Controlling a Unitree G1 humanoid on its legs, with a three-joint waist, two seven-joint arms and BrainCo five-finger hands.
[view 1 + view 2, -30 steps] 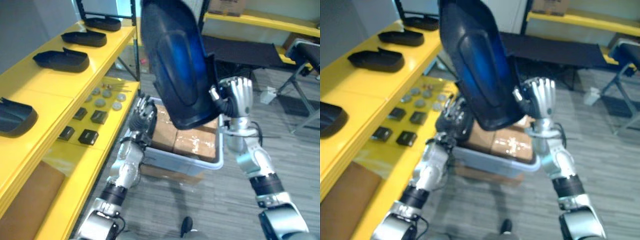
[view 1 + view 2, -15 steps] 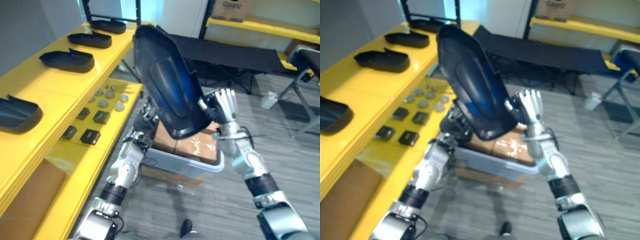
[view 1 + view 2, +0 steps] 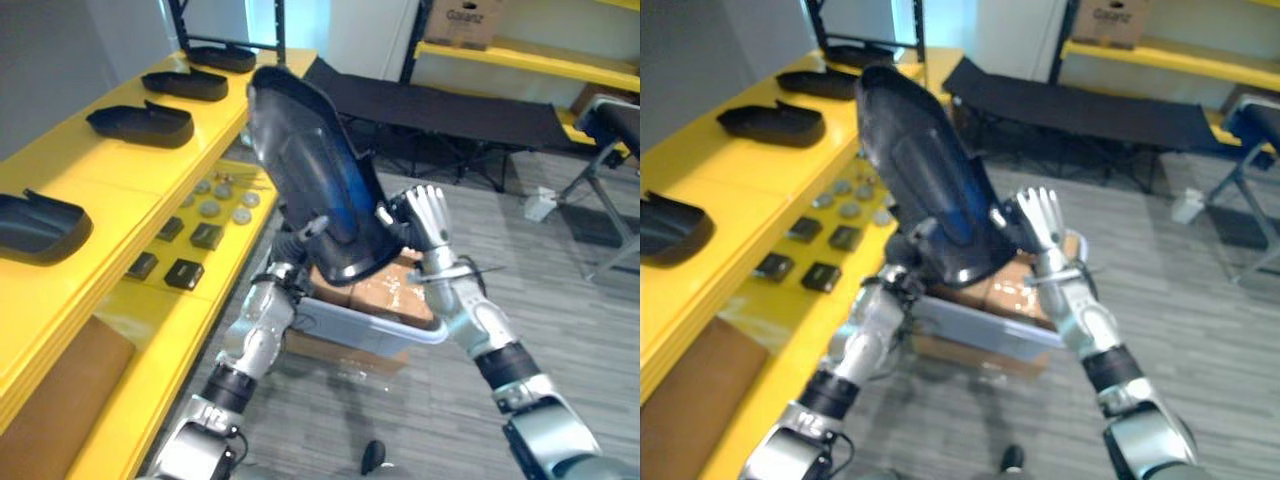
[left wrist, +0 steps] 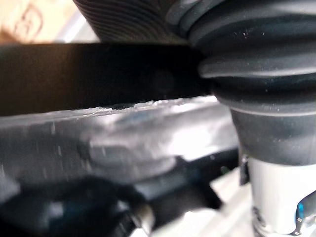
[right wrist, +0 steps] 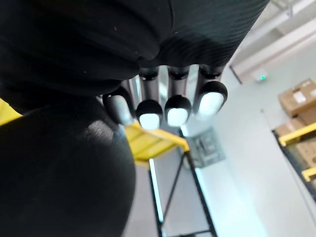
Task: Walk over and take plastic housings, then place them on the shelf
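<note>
I carry a large black plastic housing (image 3: 315, 180), glossy with a blue sheen, standing on end between both hands in front of the yellow shelf (image 3: 100, 175). My right hand (image 3: 428, 215) lies flat against its right edge with fingers straight and spread; the right wrist view shows the fingers (image 5: 170, 106) stretched past the housing (image 5: 59, 182). My left hand (image 3: 288, 252) sits at the lower left edge, its fingers hidden behind the housing. Several black housings lie along the shelf top, the nearest (image 3: 38, 225) at the left and another (image 3: 140, 122) farther back.
The lower shelf level holds small black blocks (image 3: 185, 272) and grey round discs (image 3: 210, 208). A grey bin (image 3: 370, 332) with cardboard boxes stands on the floor below my hands. A black cot (image 3: 450, 110) and a folding chair (image 3: 610, 110) stand farther off on the right.
The housing has come down and away from the camera and leans left towards the shelf. My right hand moved with it, while my left hand moved in to meet its lower left edge. The camera has shifted a little.
</note>
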